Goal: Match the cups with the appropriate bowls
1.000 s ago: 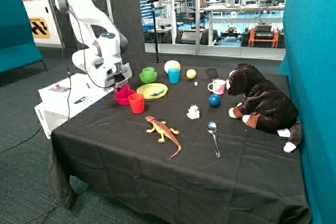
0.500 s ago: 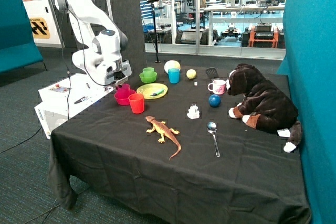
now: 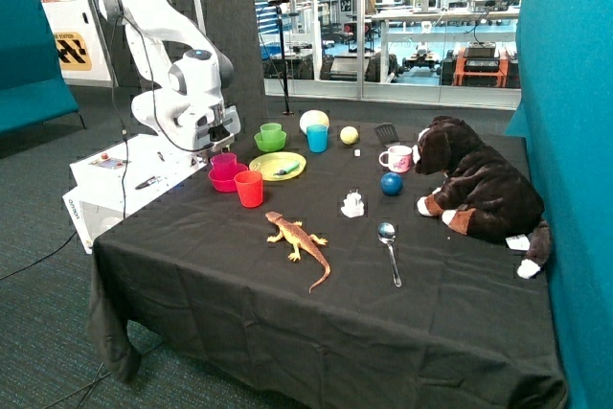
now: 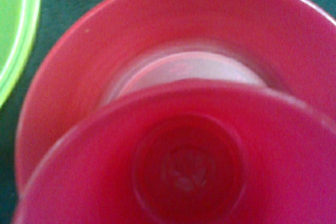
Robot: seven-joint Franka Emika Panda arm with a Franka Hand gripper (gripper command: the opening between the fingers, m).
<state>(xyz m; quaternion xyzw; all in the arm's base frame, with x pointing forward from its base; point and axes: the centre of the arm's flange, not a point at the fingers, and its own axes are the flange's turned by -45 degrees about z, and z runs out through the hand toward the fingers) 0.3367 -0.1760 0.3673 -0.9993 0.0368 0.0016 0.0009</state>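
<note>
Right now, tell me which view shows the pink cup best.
The wrist view: the pink cup fills the picture, seen straight down its open mouth, standing in the pink bowl. The outside view shows it only small, upright in the bowl just below the gripper.

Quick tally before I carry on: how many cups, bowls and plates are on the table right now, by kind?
Cups: 4 – pink cup in the pink bowl, under the pincer; light green cup in the green bowl; red cup; blue cup.
Mug: 1 – white mug.
Bowls: 2 – pink bowl, green bowl.
Plate: 1 – yellow-green plate.
Total: 8
</note>
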